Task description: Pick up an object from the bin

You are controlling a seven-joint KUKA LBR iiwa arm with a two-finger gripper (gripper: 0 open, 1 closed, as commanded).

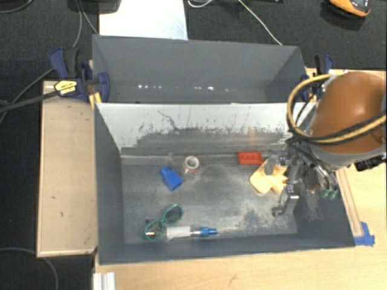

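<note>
Grey bin (181, 128) walls frame the arm (347, 113) reaching in from the right, wrist angled downward, with the gripper (283, 204) low over the floor just beside a pale yellow lump (263, 181) near the right wall; whether its jaws are apart cannot be told.

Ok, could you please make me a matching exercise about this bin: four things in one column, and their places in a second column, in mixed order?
Things:
1. red block
2. green glasses
3. blue block
4. yellow lump

Places:
a. near the front corner of the bin, on the view's left
b. right next to the gripper
c. at the foot of the far wall
d. beside the small pale ring

Pairs: 1-c, 2-a, 3-d, 4-b.
</note>
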